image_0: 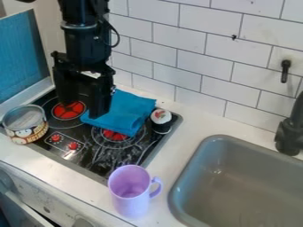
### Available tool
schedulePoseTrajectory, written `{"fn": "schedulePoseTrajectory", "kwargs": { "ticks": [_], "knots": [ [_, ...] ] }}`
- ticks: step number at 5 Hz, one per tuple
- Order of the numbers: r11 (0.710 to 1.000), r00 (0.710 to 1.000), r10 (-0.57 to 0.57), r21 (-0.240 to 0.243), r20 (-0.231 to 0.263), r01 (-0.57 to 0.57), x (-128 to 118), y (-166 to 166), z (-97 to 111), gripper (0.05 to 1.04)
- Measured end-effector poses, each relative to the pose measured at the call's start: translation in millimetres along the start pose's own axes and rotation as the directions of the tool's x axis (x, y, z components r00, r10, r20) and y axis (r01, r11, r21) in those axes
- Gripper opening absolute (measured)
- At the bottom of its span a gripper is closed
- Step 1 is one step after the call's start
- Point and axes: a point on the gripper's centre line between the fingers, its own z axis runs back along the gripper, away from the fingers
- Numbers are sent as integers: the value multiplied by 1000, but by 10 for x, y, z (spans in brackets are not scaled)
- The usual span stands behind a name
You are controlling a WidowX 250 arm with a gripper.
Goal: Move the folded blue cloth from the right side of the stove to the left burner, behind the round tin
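blue cloth (125, 110): folded and rumpled, lying on the back part of the stovetop, partly over the rear edge, covering some of the right-hand burner pattern
black gripper (84, 109): over the stovetop, pointing down, at the cloth's left side in view
claw state: fingers spread well apart, nothing held between them; one finger overlaps the cloth in view, can't tell if it touches
arm (83, 37): black, comes in from the top edge, thin cable looped at its side
stovetop (98, 158): black glossy toy-style surface, red burner centers, two red knob prints near the front, pale streaks on the surface
cupcake-like item (161, 116): white top with a bit of red and green, dark base, upright just beside the cloth's right end, near the stovetop's right edge
can (25, 125): metal-topped, cartoon label, upright at the stovetop's left side
purple mug (129, 194): upright and open at the top, on the counter in front of the stovetop, handle toward the sink
counter (195, 119): white, runs around the stovetop and sink
sink (248, 177): gray basin, right side of view
faucet (289, 133): black, at the sink's back right
wall (195, 57): white tiles, dark grout, black hook (285, 71) at upper right
blue panel (21, 55): upright, far left
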Motion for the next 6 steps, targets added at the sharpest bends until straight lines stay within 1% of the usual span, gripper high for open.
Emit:
{"fn": "schedulePoseTrajectory", "kwargs": {
  "ticks": [1, 2, 3, 4, 5, 6],
  "knots": [
    [1000, 1000, 2, -7, -28, -3, -1, -2, -75, 1005],
    [999, 999, 39, -7, -19, -39, 224, 46, -112, 1005],
    [998, 998, 65, -13, 18, -65, 451, 83, -78, 1005],
    [995, 995, 95, -36, 9, -94, 717, 115, -161, 1005],
    [990, 990, 137, -39, 17, -136, 917, 150, -359, 1005],
    [988, 991, 128, -84, 23, -126, 1069, 110, -598, 1005]
  ]
}}
